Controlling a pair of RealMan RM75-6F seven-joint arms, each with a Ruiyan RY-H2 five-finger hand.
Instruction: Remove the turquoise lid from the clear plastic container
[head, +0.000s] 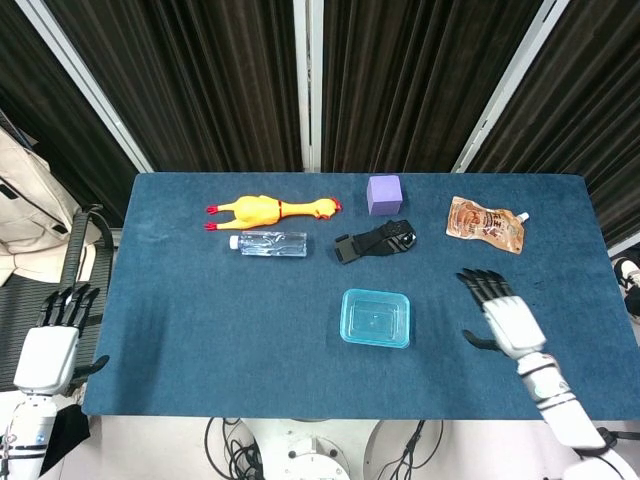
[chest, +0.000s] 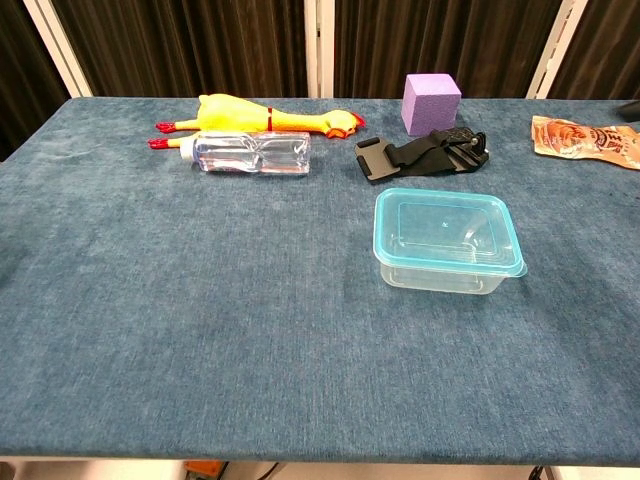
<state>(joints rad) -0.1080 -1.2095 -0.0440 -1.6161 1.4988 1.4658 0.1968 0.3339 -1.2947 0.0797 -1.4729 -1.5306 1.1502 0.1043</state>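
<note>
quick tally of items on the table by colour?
Yellow: 1, rubber chicken
Clear: 2, bottle, lidded container
Purple: 1, cube
Black: 1, strap
Orange-brown: 1, pouch
Total: 6

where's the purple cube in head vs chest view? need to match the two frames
Head view: purple cube sits near the table's far edge, just right of centre.
Chest view: purple cube is at the top, right of centre, again by the far edge.
Shared landmark: the black strap lies directly in front of the cube in both, with the lidded clear container nearer the robot.
</note>
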